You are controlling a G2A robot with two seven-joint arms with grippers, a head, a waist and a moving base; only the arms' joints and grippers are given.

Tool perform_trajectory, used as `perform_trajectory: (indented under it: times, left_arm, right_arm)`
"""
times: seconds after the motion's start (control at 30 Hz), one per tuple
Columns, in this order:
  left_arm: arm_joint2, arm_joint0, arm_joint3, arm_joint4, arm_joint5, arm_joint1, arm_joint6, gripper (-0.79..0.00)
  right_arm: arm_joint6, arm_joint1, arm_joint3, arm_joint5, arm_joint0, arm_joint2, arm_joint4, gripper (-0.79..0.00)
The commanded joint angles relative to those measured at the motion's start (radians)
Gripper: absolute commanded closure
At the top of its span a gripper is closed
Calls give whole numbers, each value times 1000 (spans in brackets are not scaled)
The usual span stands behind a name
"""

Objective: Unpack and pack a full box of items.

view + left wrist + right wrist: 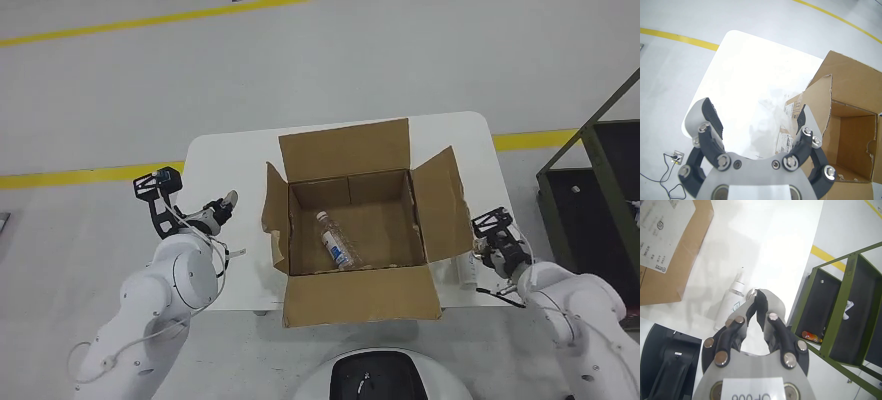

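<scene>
Industrial test hall or warehouse bay, with a pale grey painted floor [100,90] crossed by yellow lane lines [80,177]. A lone white table [235,165] at centre, an olive-green metal rack [837,306] of dark bins at right. Power socket [677,156] set into the floor near the table, black cable [664,176] trailing.
</scene>
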Motion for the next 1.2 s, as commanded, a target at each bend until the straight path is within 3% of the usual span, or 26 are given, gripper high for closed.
perform_trajectory:
  times: [0.0, 0.63, 1.03, 1.17]
  left_arm:
    - [0, 0, 0, 0, 0, 0, 0, -785]
    - [0, 0, 0, 0, 0, 0, 0, -785]
    - [0, 0, 0, 0, 0, 0, 0, -785]
    - [0, 0, 0, 0, 0, 0, 0, -785]
  right_arm:
    - [18, 0, 19, -2, 12, -10, 4, -339]
    - [-55, -6, 122, 78, 2, -25, 181, -372]
    - [-90, -8, 188, 113, 19, -62, 192, -437]
    - [-94, -9, 213, 119, 33, -77, 198, -425]
